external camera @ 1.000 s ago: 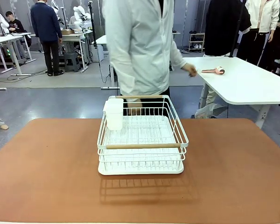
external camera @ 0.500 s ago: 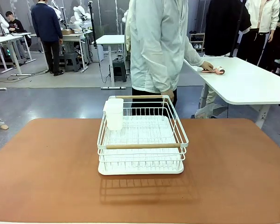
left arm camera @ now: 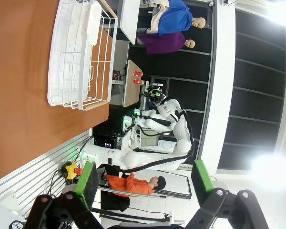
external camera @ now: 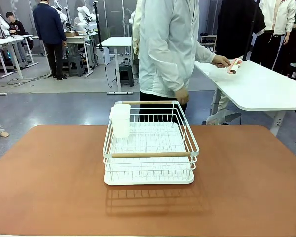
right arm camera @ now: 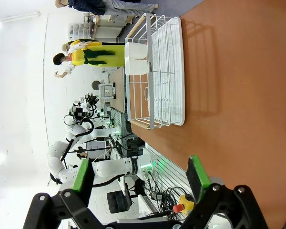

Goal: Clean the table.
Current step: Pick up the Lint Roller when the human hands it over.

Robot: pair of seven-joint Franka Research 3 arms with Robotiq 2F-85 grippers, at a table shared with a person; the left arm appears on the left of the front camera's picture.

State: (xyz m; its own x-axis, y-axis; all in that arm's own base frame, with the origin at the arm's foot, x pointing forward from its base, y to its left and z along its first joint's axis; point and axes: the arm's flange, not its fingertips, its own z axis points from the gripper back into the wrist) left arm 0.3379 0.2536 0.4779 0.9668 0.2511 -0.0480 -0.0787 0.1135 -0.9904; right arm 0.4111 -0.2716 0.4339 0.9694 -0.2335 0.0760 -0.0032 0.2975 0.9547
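Observation:
The table (external camera: 49, 173) has a reddish-brown top, and a white wire rack (external camera: 150, 154) with wooden bars stands in its middle. A white cup holder (external camera: 121, 121) hangs on the rack's far left corner. My left gripper (left arm camera: 145, 181) hovers off the table's edge, open, with nothing between its green pads; from there the rack (left arm camera: 81, 52) lies far off on the table (left arm camera: 19, 71). My right gripper (right arm camera: 138, 174) is open and holds nothing either, well away from the rack (right arm camera: 157, 71) on the table (right arm camera: 238, 71).
A person in a pale jacket (external camera: 167, 44) stands behind the rack, turned to a white-topped table (external camera: 261, 89) at the right, and holds a pink-handled tool (external camera: 232, 64) above it. Other people and tables are farther back.
The person has turned right, reached to the white-topped table and lifted the pink-handled tool off it. The rack and both grippers have not moved.

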